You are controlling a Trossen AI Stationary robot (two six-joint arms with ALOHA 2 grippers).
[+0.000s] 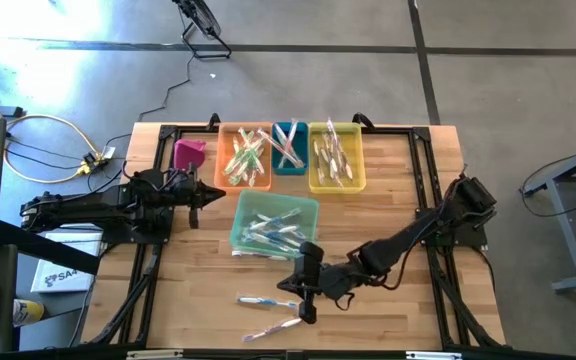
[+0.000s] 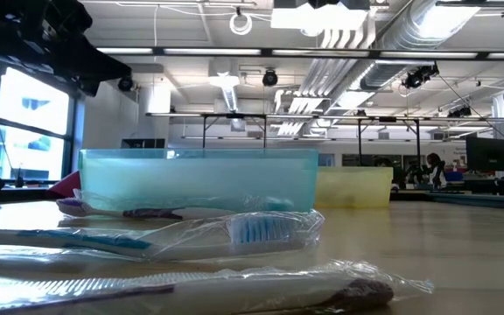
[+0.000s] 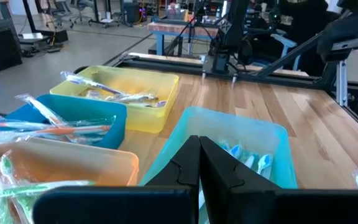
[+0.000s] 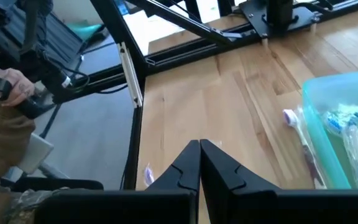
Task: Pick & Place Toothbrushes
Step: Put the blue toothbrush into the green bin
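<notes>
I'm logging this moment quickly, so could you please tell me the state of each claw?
Left claw: closed, holding nothing, beside the light-blue bin.
Right claw: closed, holding nothing, above the loose toothbrushes.

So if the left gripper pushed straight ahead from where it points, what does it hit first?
Probably the teal bin: the shut left gripper aims at its near wall, though it may sit high enough to pass over the rim.

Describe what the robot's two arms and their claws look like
Both arms are black, built of slim jointed links with chunkier housings at the joints. The left claw and the right claw each end in two matte black fingers with angular, stepped inner edges that taper to a point. Loose dark cables show on the arms.
</notes>
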